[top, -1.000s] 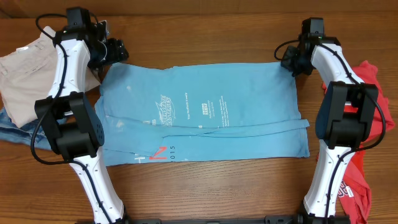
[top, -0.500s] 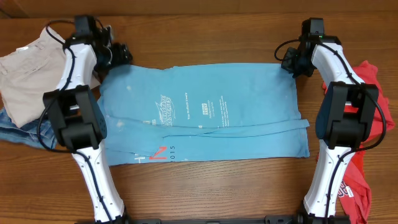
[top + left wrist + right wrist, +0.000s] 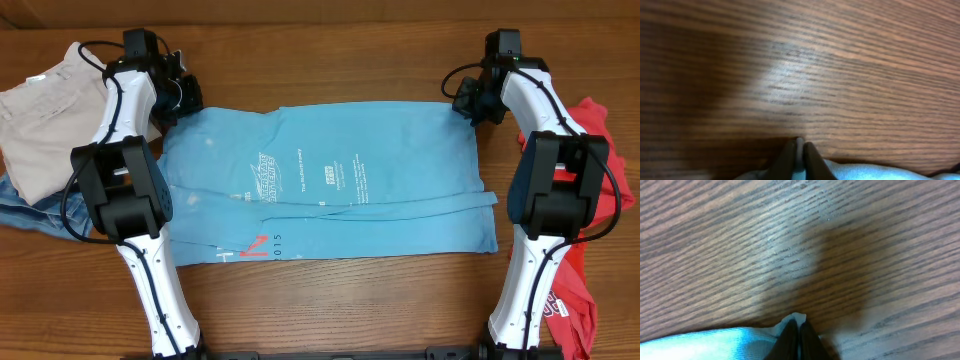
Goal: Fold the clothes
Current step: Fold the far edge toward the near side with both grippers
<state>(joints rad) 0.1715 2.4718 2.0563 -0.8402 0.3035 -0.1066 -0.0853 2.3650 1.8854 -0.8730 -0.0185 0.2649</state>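
The sky-blue T-shirt (image 3: 330,180) lies flat on the table (image 3: 330,310), and a loose strip (image 3: 400,207) across its near half could bunch the fold once you lift. At its far corners your left gripper (image 3: 799,150) and right gripper (image 3: 796,330) are each pressed together on only a sliver of blue hem, so either pinch may slip under tension. How deep the cloth sits in each grip is cut off in both wrist views, and the red T-shirt (image 3: 572,290) right of the blue one is partly behind the right arm (image 3: 545,190).
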